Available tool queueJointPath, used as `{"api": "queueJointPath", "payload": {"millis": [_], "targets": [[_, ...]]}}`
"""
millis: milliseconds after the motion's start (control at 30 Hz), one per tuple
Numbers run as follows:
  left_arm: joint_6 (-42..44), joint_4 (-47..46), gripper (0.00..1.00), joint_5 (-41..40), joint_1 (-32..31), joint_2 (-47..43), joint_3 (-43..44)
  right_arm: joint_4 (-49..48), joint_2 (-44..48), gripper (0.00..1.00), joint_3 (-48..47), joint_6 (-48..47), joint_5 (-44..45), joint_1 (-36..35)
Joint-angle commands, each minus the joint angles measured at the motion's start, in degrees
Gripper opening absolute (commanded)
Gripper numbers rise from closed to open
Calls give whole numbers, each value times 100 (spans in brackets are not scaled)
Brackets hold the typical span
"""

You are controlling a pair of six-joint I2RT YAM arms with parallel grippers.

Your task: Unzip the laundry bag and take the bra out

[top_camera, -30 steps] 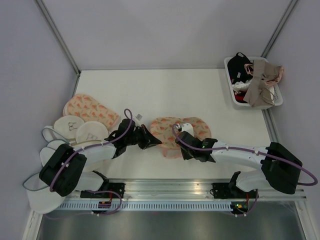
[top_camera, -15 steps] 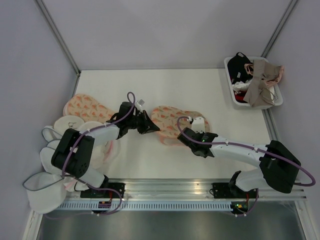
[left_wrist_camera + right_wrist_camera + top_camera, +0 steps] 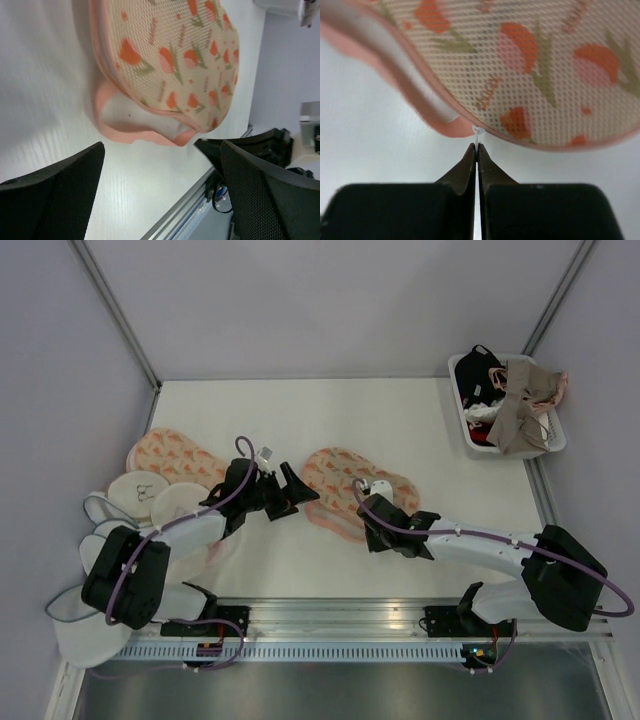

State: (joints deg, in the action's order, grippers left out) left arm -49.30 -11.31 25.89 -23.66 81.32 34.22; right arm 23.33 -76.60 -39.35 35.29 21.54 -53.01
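The laundry bag (image 3: 345,478) lies flat mid-table, peach with an orange-red print and pink trim. My right gripper (image 3: 372,525) sits at its near edge. In the right wrist view the jaws (image 3: 477,146) are shut on the small white zipper pull (image 3: 478,134) under the bag's rim (image 3: 535,75). My left gripper (image 3: 300,490) stands open just off the bag's left end, touching nothing. In the left wrist view its fingers (image 3: 55,192) spread wide below the bag (image 3: 175,60), whose pink-edged seam gapes a little (image 3: 135,117). The bra is hidden.
A second printed pouch (image 3: 178,462) and round white mesh pouches (image 3: 150,498) lie at the left, beside the left arm. A white bin (image 3: 552,440) with beige and black garments stands at the back right. The metal rail (image 3: 330,612) runs along the near edge.
The left gripper has opened and let go of the bag's left end. The bag is about as long as before. The right gripper stays shut on the zipper pull and has barely moved.
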Motion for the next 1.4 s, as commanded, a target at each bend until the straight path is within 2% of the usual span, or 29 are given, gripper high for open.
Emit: {"api": "queueJointPath", "payload": {"millis": [0,67,100,167,333,467,567,600,667,700,733,800,933,1133,1267,1300,1367], "targets": [[-729,-222,100,-146,-156,-669,-537,-1712,153,0,243,-488,-2071,-16],[-914,-275,100,-41,-340,-941,-696,-2269,241,0,331,-488,-3114,-25],[-1132,-510,100,-5,-411,-1003,-871,-2663,233,0,341,-488,-3330,-25],[-1327,-705,100,74,-595,-1092,-1004,-2807,172,0,280,-514,-3603,-33],[-1547,-995,100,-5,-973,-811,-970,-2729,-30,0,42,-646,-3630,-69],[-1828,-1434,99,-207,-1394,-171,-900,-2878,4,0,112,-611,-3683,-112],[-1943,-1979,84,-190,-1571,286,-829,-2913,48,0,182,-585,-3683,-156],[-1961,-2067,69,-146,-1589,401,-812,-2896,57,0,191,-593,-3683,-157],[-2031,-2305,44,-137,-1589,551,-855,-2826,110,0,217,-611,-3640,-165],[-2040,-2332,21,-172,-1589,552,-881,-2799,145,0,226,-620,-3631,-165],[-2040,-2323,12,-276,-1589,543,-908,-2764,189,0,235,-628,-3596,-165],[-2022,-2139,2,-374,-1589,464,-917,-2685,259,1,279,-646,-3569,-157],[-1847,-1752,2,-506,-1510,394,-768,-2509,400,0,358,-655,-3613,-183],[-1618,-1515,2,-331,-1282,455,-530,-1579,304,1,420,-804,-3745,-402],[-1469,-1488,2,-111,-1132,464,-451,-551,75,0,429,-734,-2886,-456],[-1434,-1471,2,-58,-1115,464,-442,-358,-47,0,394,-656,-2196,-455],[-1320,-1357,2,56,-1097,438,-390,188,-188,0,218,-313,-1384,-455]]}}
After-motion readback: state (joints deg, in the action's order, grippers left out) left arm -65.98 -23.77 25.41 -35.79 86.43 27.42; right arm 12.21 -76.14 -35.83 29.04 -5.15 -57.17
